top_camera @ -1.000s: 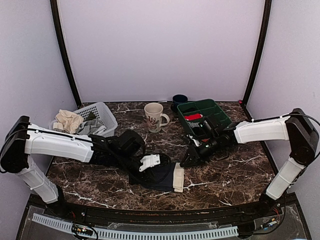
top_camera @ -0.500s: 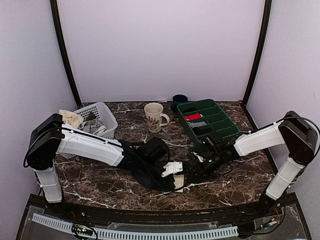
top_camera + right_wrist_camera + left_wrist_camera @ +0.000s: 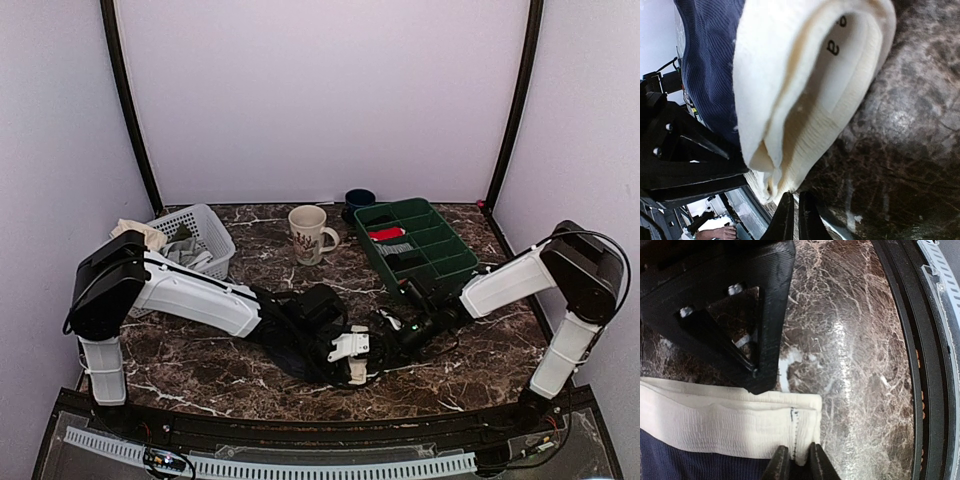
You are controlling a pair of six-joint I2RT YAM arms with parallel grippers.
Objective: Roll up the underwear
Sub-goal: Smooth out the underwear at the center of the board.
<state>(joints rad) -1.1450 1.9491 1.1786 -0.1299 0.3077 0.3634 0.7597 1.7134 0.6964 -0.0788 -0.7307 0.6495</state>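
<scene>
Both ends of the soft, limp underwear's (image 3: 705, 50) thick waistband (image 3: 715, 422) suit pinching: left gripper (image 3: 796, 454) clamps its corner, right gripper (image 3: 793, 200) closed at the fold, grip unclear.

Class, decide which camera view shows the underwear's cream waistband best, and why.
Right wrist: the waistband fills the frame, its folded layers visible. Left wrist shows a flat strip; top external only a small pale patch.

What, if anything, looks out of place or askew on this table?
Nothing is spilled or damaged. The one untidy spot is the white basket at the far left, where a cream cloth bulges over its rim. The mug stands upright, and the underwear lies bunched near the front edge.
</scene>
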